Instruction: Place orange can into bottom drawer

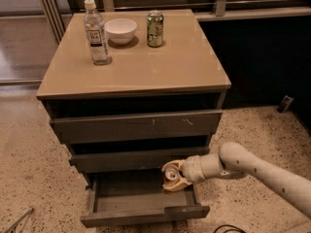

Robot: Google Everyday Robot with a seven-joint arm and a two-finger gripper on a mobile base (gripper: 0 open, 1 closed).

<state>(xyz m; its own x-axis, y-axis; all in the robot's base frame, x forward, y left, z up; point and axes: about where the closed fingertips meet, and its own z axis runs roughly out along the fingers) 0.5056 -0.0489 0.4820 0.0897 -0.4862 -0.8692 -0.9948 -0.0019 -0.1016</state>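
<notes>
Orange can (pixel 171 174) held over the open bottom drawer (pixel 146 216).
I see the gripper (pixel 169 177) pinching the can between its fingers, above the drawer's right rear corner and just under the middle drawer's front (pixel 131 160). On the cabinet top (pixel 146 67), a white bowl (pixel 120 30) sits near the back edge between a clear bottle (pixel 96 33) and a green can (pixel 155 28).

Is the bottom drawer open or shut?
Open. The bottom drawer is pulled out from the cabinet, its inside showing. The gripper holds the orange can over its right part.
</notes>
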